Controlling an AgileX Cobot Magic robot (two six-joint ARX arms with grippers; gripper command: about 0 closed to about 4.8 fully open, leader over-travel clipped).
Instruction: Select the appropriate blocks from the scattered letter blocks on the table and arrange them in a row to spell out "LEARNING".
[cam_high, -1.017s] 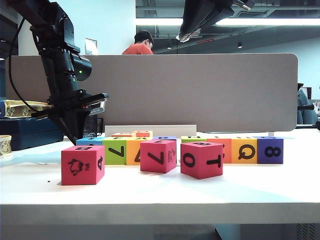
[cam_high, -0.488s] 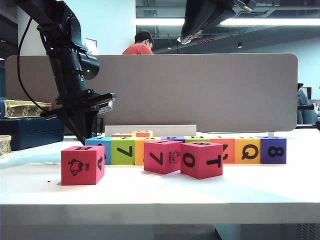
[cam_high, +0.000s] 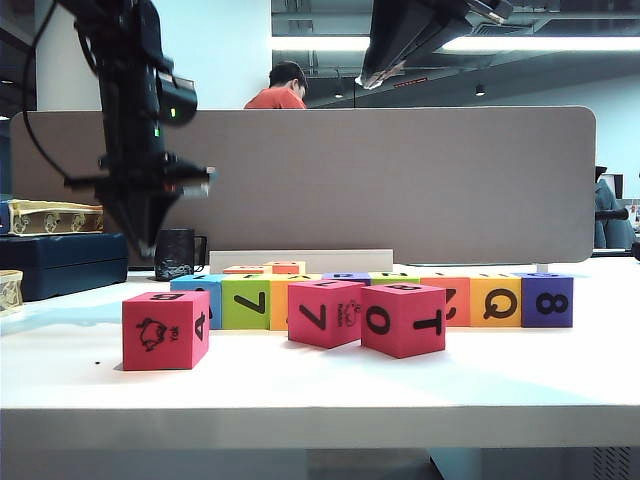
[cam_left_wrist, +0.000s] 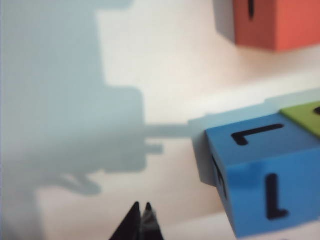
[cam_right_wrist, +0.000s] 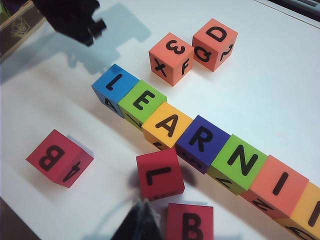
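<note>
- Twelve letter blocks (cam_right_wrist: 200, 140) counted from the right wrist view: seven in one row, two orange apart, three red loose
- One black mug (cam_high: 177, 253)
- One worktop (cam_high: 320, 385)
- Two hands: left hand (cam_left_wrist: 141, 212), right hand (cam_right_wrist: 141, 215)

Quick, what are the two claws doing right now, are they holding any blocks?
Left claw: closed, empty, above the table beside the blue L block.
Right claw: looks closed, holding nothing, high above the row.

Open-plan office, grey partition panel (cam_high: 400, 180), seated person (cam_high: 280, 87) behind, ceiling strip lights (cam_high: 320, 43)
</note>
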